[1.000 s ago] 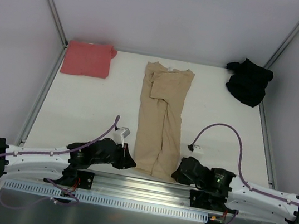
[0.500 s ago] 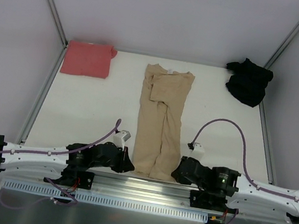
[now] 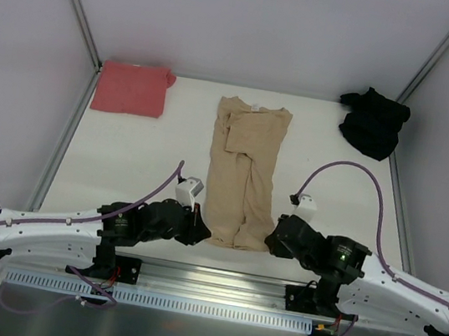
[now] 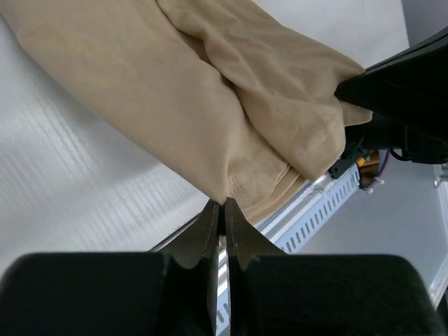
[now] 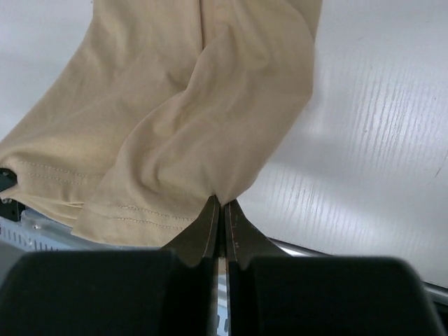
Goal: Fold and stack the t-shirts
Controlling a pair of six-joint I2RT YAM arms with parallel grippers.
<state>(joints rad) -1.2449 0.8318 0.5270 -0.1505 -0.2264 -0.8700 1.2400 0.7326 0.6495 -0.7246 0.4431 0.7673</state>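
The tan shirt (image 3: 246,167) is pinched at its near hem corners by the closed jaws of the left gripper (image 4: 222,208) and right gripper (image 5: 220,205).

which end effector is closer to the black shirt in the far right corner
Right. The right end effector pinches the near hem of the tan shirt, on the same side as the black shirt; the left end effector pinches that hem further left.

The top view looks down from behind; both close wrist views share the tan shirt (image 3: 246,163).
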